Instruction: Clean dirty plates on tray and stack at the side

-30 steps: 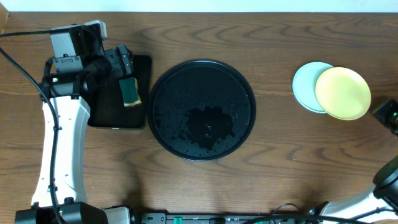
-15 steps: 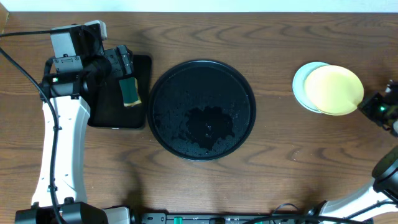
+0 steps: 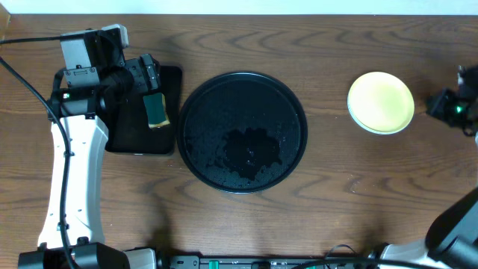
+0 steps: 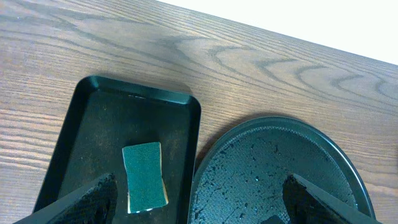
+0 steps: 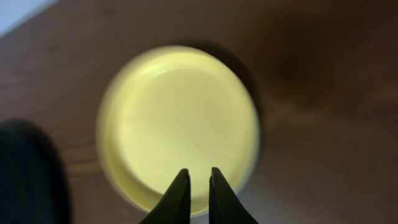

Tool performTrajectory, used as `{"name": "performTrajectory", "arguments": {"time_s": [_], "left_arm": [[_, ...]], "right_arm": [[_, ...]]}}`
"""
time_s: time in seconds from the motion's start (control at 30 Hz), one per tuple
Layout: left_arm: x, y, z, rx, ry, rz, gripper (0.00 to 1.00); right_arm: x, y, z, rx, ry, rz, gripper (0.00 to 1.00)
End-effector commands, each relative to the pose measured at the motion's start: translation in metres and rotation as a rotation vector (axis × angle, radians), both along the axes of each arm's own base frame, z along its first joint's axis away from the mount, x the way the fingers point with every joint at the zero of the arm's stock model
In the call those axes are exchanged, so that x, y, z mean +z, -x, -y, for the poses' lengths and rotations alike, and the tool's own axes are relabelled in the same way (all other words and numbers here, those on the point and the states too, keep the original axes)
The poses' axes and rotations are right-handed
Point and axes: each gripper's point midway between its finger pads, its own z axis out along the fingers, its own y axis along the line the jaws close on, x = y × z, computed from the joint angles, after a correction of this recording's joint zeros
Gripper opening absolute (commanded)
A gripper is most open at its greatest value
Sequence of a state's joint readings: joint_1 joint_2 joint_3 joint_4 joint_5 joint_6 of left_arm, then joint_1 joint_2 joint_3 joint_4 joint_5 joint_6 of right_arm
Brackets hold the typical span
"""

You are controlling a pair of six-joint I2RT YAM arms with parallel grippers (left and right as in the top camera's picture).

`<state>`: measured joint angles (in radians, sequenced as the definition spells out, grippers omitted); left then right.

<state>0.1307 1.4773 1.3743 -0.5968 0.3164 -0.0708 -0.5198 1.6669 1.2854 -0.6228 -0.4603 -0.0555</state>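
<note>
Hovering just past the rim of the pale yellow plate (image 5: 180,118), the right claw (image 5: 196,186) has its fingers drawn nearly together, with only a slit between them and nothing in it. The plate lies flat below and ahead of that claw, close to it but apart from it in the overhead view. The mint-blue plate lies under the yellow one. By my reading the stacking step is at its close, and the next move calls only for lifting the claw clear without nudging the plate sideways. Well beyond the plate sits the round black tray (image 3: 224,104), wet with drops and carrying no plate, so little cleaning seems left. Farthest off, the left claw (image 4: 205,202) hangs spread wide and empty above a green sponge (image 4: 144,176) lying in the small rectangular tray (image 4: 93,124), just beside the round one. Nothing stands between either claw and its work.
</note>
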Motion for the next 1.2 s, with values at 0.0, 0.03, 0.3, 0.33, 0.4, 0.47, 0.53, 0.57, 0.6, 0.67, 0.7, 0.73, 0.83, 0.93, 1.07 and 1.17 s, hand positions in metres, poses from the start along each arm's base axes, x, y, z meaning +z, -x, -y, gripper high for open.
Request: {"name": "performTrajectory", "arguments": {"time_s": [0.0,0.03,0.3,0.33,0.4,0.47,0.53,0.57,0.6,0.67,0.7,0.73,0.83,0.93,1.07,1.17], "left_arm": [[0.000,-0.001,0.001,-0.010,0.004,0.002,0.85],[0.000,-0.001,0.001,-0.010,0.004,0.002,0.85],[0.000,-0.001,0.001,-0.010,0.004,0.002,0.85],[0.000,-0.001,0.001,-0.010,0.004,0.002,0.85],[0.000,-0.001,0.001,-0.010,0.004,0.002,0.85],[0.000,-0.001,0.001,-0.010,0.004,0.002,0.85],[0.000,-0.001,0.001,-0.010,0.004,0.002,0.85],[0.000,-0.001,0.001,-0.010,0.004,0.002,0.85],[0.000,-0.001,0.001,-0.010,0.004,0.002,0.85],[0.000,-0.001,0.001,-0.010,0.004,0.002,0.85],[0.000,-0.001,0.001,-0.010,0.004,0.002,0.85],[0.000,-0.001,0.001,-0.010,0.004,0.002,0.85],[0.000,-0.001,0.001,-0.010,0.004,0.002,0.85],[0.000,-0.001,0.001,-0.010,0.004,0.002,0.85],[0.000,-0.001,0.001,-0.010,0.004,0.002,0.85],[0.000,-0.001,0.001,-0.010,0.004,0.002,0.85]], "right_arm": [[0.024,-0.002,-0.056,0.240,0.113,0.036,0.22],[0.023,0.000,-0.075,0.282,0.100,0.017,0.42],[0.010,0.016,-0.158,0.478,0.053,-0.076,0.99],[0.010,0.016,-0.163,0.491,0.054,-0.076,0.99],[0.010,0.016,-0.168,0.505,0.054,-0.075,0.99],[0.010,0.016,-0.169,0.507,0.054,-0.075,0.99],[0.010,0.016,-0.169,0.506,0.054,-0.075,0.99],[0.010,0.016,-0.168,0.506,0.054,-0.075,0.99],[0.010,0.016,-0.168,0.506,0.054,-0.075,0.99],[0.010,0.016,-0.168,0.506,0.054,-0.075,0.99],[0.010,0.016,-0.168,0.506,0.054,-0.075,0.99],[0.010,0.016,-0.168,0.506,0.054,-0.075,0.99],[0.015,0.018,-0.168,0.503,0.066,-0.064,0.99],[0.061,0.034,-0.175,0.513,0.114,0.061,0.99],[0.142,0.074,-0.197,0.548,0.198,0.308,0.99],[0.214,0.134,-0.217,0.584,0.279,0.567,0.99]]}}
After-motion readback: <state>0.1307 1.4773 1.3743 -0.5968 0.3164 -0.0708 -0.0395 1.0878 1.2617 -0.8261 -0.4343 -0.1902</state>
